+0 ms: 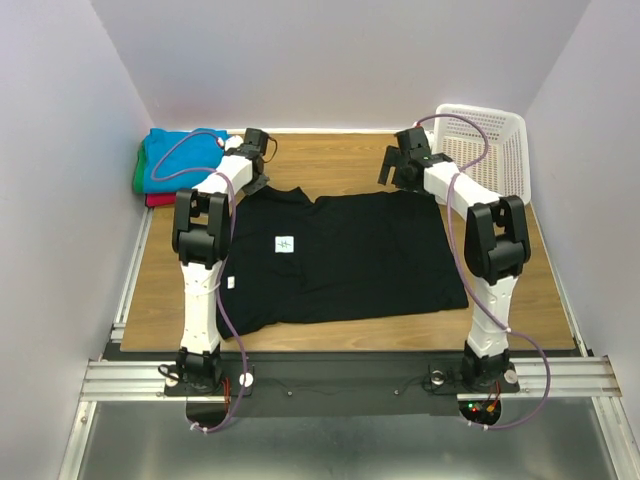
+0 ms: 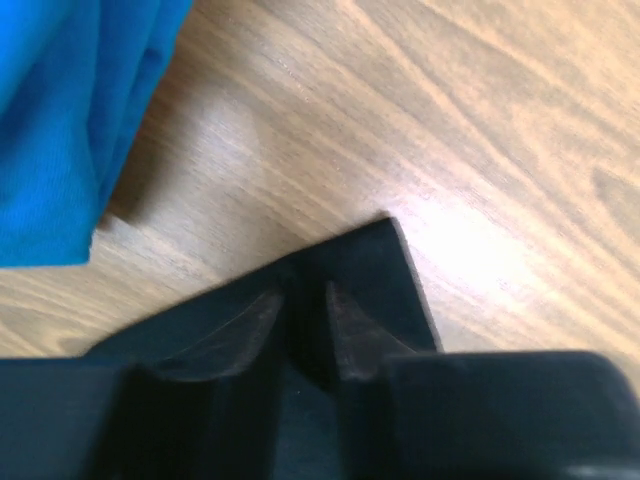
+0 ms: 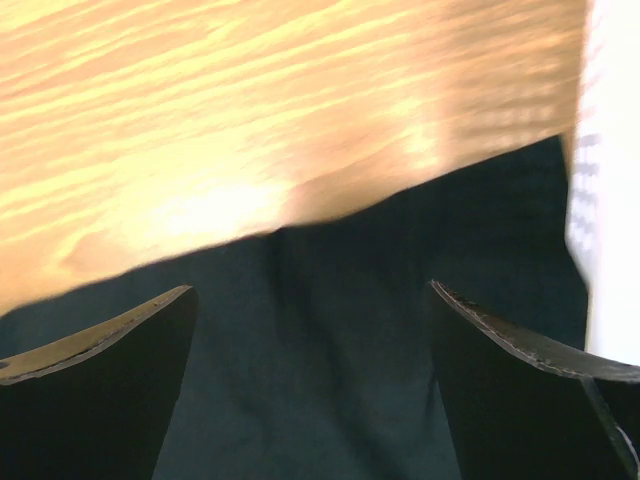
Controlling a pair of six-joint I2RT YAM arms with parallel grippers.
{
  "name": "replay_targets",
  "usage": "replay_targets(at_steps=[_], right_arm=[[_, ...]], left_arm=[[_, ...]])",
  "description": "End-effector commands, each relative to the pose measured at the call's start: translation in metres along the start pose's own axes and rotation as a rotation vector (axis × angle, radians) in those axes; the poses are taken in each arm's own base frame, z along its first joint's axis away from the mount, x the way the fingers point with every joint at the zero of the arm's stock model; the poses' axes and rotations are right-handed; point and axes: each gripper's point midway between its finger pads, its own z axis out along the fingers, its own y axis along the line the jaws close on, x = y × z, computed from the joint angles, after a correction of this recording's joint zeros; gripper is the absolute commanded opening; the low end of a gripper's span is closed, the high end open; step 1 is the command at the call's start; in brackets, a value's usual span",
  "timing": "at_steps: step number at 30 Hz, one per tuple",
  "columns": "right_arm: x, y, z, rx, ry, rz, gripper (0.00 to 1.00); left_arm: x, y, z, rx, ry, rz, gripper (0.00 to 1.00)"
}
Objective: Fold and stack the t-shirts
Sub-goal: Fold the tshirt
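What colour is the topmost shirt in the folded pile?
The topmost shirt is turquoise-blue, best seen from top external.

1. On the black shirt (image 1: pixel 350 255), left of its middle, lies a small white label (image 1: pixel 285 243). There is a faint bluish mark on it, but from here it is too small to read.
2. A second small white tag (image 1: pixel 231 283) sits at the shirt's near left edge, just beside the left arm (image 1: pixel 205 290). I cannot tell whether it is on the cloth or on the arm, and no lettering can be made out.
3. By the right arm's base (image 1: pixel 478 378), at the near edge, small red and green lights (image 1: pixel 472 408) glow; no words or numbers can be read there.
4. Nothing else is readable, the wrist views included.
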Motion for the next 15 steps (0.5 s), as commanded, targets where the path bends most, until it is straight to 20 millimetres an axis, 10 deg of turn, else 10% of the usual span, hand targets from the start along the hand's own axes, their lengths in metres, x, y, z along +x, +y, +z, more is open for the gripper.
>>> replay_targets(at_steps=[1,15], right_arm=[[-0.032,-0.006,0.005,0.093,-0.121,0.011,1.00],[-0.028,-0.028,0.041,0.281,-0.178,0.125,0.88]], left_arm=[[0.005,0.002,0.006,-0.004,0.028,0.004,0.08],[-0.011,0.014,-0.025,0.027,-0.064,0.022,0.00]])
